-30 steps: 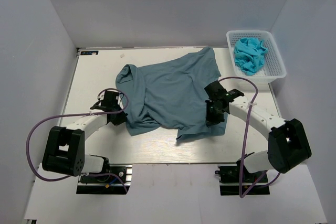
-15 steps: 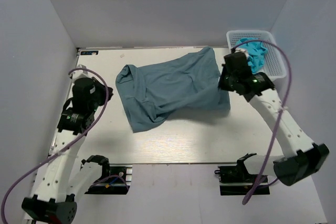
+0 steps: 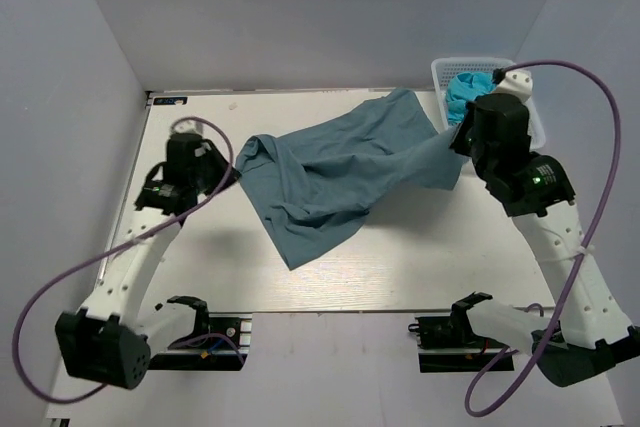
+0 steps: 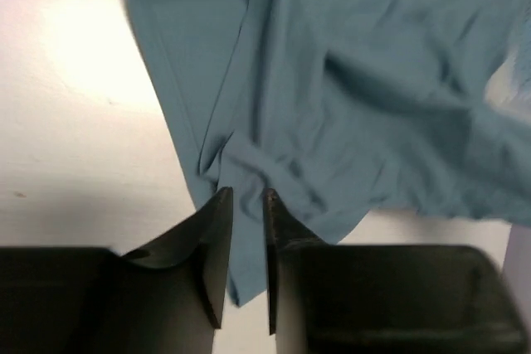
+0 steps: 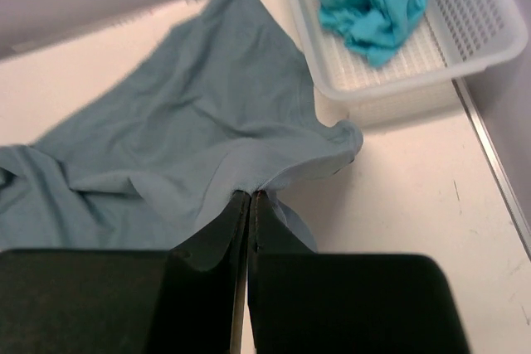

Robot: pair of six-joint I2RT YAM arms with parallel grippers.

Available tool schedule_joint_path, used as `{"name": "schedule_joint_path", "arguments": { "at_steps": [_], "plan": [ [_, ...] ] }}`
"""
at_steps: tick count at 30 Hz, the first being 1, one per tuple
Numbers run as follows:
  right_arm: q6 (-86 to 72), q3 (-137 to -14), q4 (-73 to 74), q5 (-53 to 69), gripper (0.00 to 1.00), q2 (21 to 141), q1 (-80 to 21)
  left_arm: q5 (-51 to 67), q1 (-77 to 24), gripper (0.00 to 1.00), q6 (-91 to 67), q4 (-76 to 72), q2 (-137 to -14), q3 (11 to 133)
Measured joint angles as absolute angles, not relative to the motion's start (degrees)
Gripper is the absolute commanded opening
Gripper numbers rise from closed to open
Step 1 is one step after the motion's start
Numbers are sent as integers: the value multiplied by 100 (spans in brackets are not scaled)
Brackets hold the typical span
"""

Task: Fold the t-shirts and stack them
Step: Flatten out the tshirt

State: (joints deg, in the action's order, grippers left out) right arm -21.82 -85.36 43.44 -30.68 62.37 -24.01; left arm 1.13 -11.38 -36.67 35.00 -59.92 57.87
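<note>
**A:** Across the middle of the table (image 3: 440, 257), seen from above, the slate-blue t-shirt (image 3: 340, 172) lies partly lifted by the right arm. Only the right end is raised and its lower part sags onto the table in creases.

**B:** Anything else up there?

**A:** A white basket (image 3: 465, 61) in the far right corner, with a turquoise cloth (image 3: 462, 97) bunched inside it. It sits just beside the right wrist.

**B:** And the left wrist view?

**A:** The left jaws are slightly open above a thin edge of the shirt (image 4: 348, 80). The rest fans away over the pale table (image 4: 75, 122) in soft ridges.

**B:** The right wrist?

**A:** The right jaws are pressed tight on a small pinch of the same shirt (image 5: 182, 122), and the cloth rises to their tips like a tent. The basket (image 5: 489, 31) lies just beyond.

**B:** How will it handle?

**A:** I'd judge it light, limp and without any stiffness, so it droops wherever it isn't held. A thin pinch may slip. Hem corners or shoulder seams, where the fabric is doubled, look like the better places to grip. Keeping it taut between two holds should help it lie flat for folding.
</note>
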Motion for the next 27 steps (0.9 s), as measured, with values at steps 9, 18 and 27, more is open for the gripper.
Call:
{"name": "schedule_joint_path", "arguments": {
  "at_steps": [9,18,27],
  "plan": [
    [-2250,-7669,4309,-2978,0,6473,-2335,1470,-1304,58,-3308,2685,-6941,4213],
    [-2263,-7618,4285,-2936,0,6823,-2200,1780,-1546,57,-2622,1885,-8661,4399],
    [-2257,-7623,4298,-2891,0,6960,-2036,1667,-1778,56,-2443,1695,-9209,4827]
  ]
}}
